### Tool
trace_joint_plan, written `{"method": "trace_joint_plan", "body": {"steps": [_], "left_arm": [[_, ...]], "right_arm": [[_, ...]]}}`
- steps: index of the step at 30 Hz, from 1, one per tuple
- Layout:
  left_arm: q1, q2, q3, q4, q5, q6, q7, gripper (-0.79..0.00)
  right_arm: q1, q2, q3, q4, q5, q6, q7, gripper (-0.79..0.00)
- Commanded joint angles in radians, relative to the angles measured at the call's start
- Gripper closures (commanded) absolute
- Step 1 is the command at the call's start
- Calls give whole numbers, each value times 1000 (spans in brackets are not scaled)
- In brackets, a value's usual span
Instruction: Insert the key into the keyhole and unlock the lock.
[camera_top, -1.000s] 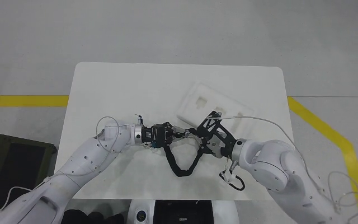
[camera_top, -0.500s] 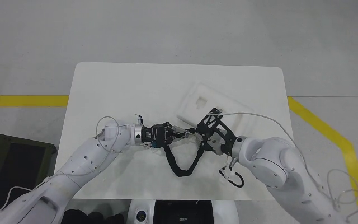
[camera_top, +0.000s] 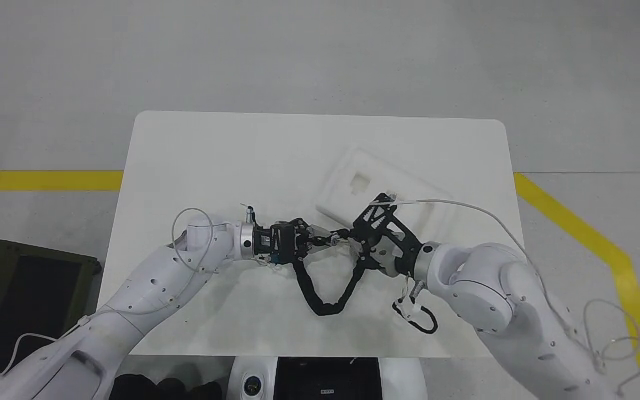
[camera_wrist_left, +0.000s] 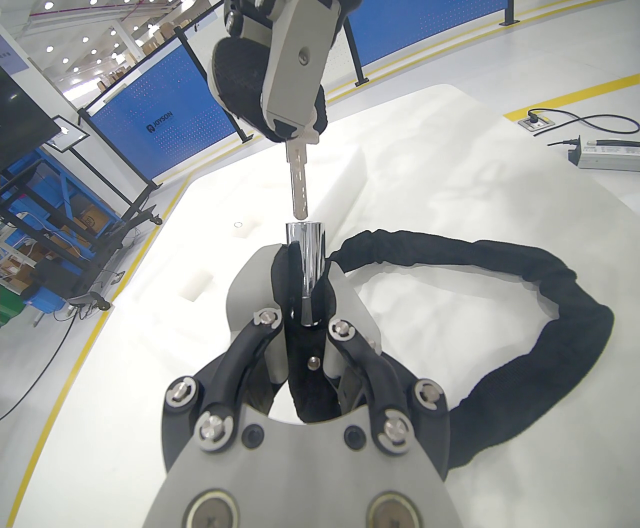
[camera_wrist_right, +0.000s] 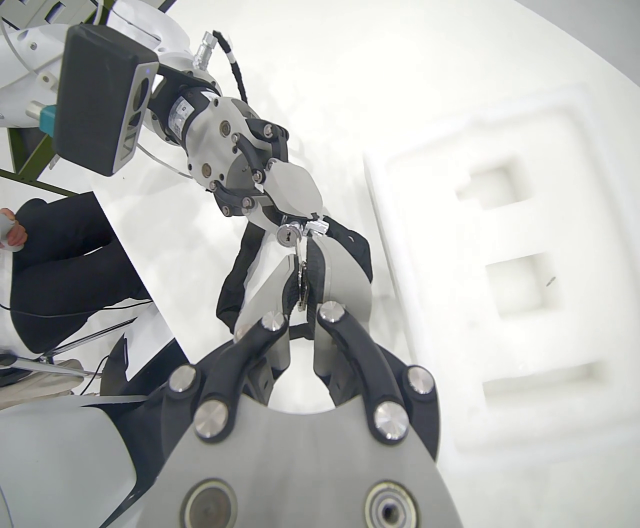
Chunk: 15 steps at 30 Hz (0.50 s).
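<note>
My left gripper (camera_wrist_left: 305, 265) is shut on the chrome cylinder (camera_wrist_left: 306, 260) of a chain lock, and the black fabric-sleeved chain (camera_wrist_left: 525, 320) loops down onto the table. My right gripper (camera_wrist_right: 302, 265) faces it, shut on the head of a silver key (camera_wrist_left: 298, 175). The key's blade lies outside the cylinder, in line with it, its tip just at the end face. In the right wrist view the keyhole (camera_wrist_right: 286, 234) shows on that face, with the key (camera_wrist_right: 301, 280) beside it. From above, the left gripper (camera_top: 305, 240) and the right gripper (camera_top: 345, 237) meet near the table's middle.
A white foam tray (camera_top: 375, 185) with rectangular recesses lies just behind the grippers, right of centre. The chain loop (camera_top: 325, 295) hangs toward the front edge of the white table (camera_top: 200, 160). Bare tabletop lies at the left and back.
The right arm has edged slightly toward the back of the table. The left arm and the chain have kept still.
</note>
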Motion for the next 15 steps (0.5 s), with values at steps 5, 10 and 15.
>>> {"method": "trace_joint_plan", "body": {"steps": [5, 10, 15], "left_arm": [[0, 0, 0, 0, 0, 0, 0, 0], [0, 0, 0, 0, 0, 0, 0, 0], [0, 0, 0, 0, 0, 0, 0, 0]], "right_arm": [[6, -3, -3, -2, 0, 2, 3, 0], [0, -4, -4, -12, -8, 5, 6, 0], [-4, -7, -13, -16, -16, 6, 3, 0]]}}
